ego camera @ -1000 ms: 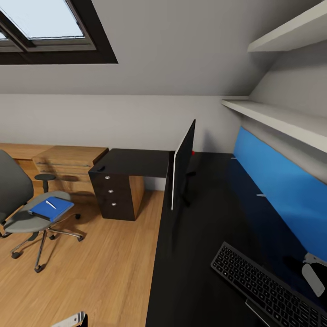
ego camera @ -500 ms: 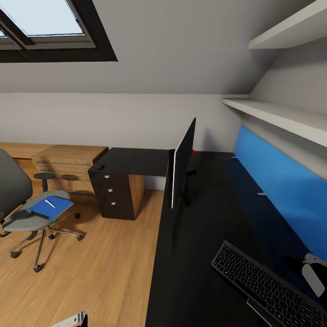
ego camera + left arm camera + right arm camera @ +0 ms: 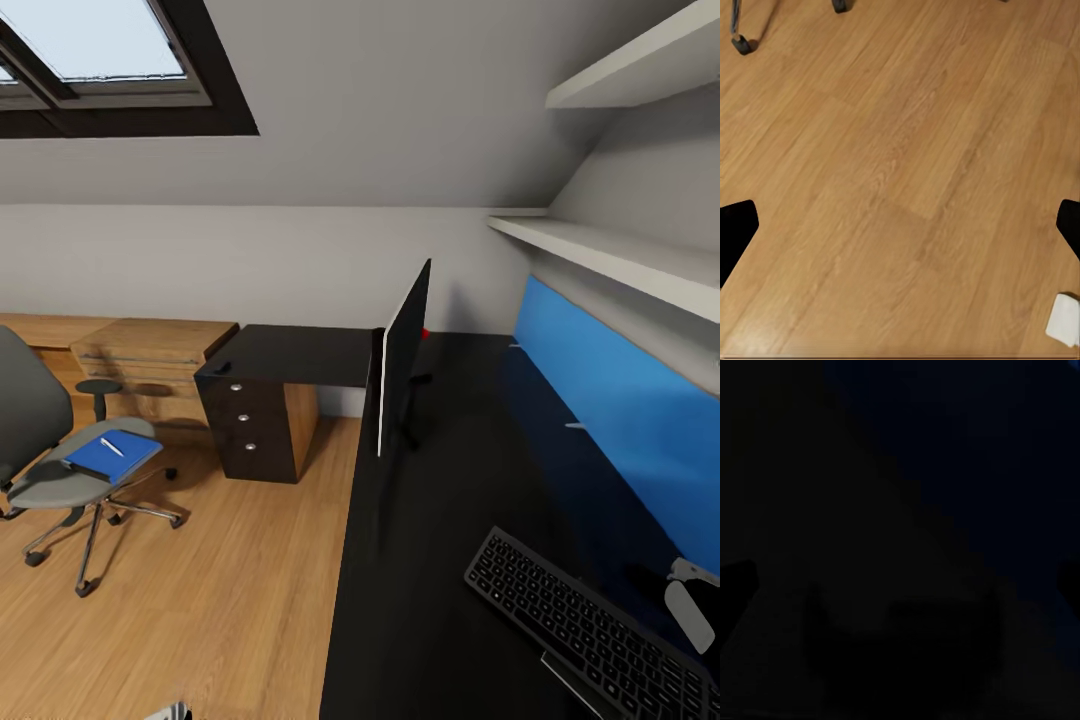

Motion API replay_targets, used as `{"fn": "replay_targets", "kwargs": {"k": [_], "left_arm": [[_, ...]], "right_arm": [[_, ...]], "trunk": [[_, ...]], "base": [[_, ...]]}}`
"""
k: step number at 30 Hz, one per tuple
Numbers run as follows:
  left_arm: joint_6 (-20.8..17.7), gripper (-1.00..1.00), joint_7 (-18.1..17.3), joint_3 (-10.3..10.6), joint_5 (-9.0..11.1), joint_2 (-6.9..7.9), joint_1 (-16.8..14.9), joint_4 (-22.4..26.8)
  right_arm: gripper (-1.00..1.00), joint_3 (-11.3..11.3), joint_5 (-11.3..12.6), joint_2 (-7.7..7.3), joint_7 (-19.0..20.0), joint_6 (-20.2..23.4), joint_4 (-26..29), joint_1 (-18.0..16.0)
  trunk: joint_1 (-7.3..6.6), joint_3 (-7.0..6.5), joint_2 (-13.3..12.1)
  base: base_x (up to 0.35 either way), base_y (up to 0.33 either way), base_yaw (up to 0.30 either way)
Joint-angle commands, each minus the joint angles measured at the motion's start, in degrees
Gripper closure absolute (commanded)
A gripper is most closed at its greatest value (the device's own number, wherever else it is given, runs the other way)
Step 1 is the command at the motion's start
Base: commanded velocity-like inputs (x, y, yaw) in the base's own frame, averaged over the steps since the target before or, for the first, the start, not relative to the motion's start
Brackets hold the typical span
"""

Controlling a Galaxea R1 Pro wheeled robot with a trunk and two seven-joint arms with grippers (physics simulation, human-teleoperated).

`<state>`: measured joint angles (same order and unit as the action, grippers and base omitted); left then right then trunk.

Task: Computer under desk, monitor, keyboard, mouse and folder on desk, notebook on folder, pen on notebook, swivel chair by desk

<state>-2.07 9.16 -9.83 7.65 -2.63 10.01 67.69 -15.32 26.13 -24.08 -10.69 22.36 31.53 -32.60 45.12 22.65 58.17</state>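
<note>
The black desk (image 3: 440, 520) runs along the right, with the monitor (image 3: 402, 365) standing edge-on on it. Nearer, the keyboard (image 3: 585, 630) lies on the desk. A small dark lump, apparently the mouse (image 3: 222, 370), sits on the desk's far left corner. At the left, on the floor, the swivel chair (image 3: 40, 420) carries the blue folder (image 3: 100, 462) with the pen (image 3: 112, 447) on top. The notebook and computer are out of view. My left gripper (image 3: 900, 232) hangs open over bare floor. My right gripper (image 3: 900, 577) looks open in near darkness over the desk.
A wooden drawer unit (image 3: 150, 352) stands behind the chair and dark drawers (image 3: 250, 425) sit under the desk's wing. A blue back panel (image 3: 620, 420) and wall shelves (image 3: 610, 255) line the right. My right arm's grey part (image 3: 690, 605) lies beside the keyboard. Chair casters (image 3: 742, 45) are nearby.
The pale part of my left arm at the bottom edge of the head view has dropped almost out of the picture. Nothing else has moved.
</note>
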Motion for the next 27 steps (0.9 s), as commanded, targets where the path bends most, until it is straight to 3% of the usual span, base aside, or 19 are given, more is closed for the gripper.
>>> {"fn": "replay_targets", "kwargs": {"k": [1, 14, 27], "left_arm": [[-0.2, -1.0, 0.1, 0.0, 0.5, -0.02, 0.0, 0.1], [-0.2, -1.0, 0.1, 0.0, 0.4, -0.01, 0.0, 0.0], [-0.2, -1.0, 0.1, -0.1, 0.4, -0.01, 0.0, 0.0]], "right_arm": [[-1.0, 0.0, 0.6, -0.01, -0.4, 0.2, 0.1, 0.0], [-1.0, 0.0, 0.5, -0.01, -0.4, 0.3, 0.0, 0.0], [-1.0, 0.1, 0.5, -0.01, -0.4, 0.3, -0.7, 0.0]], "trunk": [[-0.01, 0.06, 0.0], [-0.01, 0.06, 0.0], [-0.01, 0.06, 0.0]], "base": [[-0.205, 0.0, 0.0], [-0.074, 0.0, 0.0], [-0.171, 0.0, 0.0]]}}
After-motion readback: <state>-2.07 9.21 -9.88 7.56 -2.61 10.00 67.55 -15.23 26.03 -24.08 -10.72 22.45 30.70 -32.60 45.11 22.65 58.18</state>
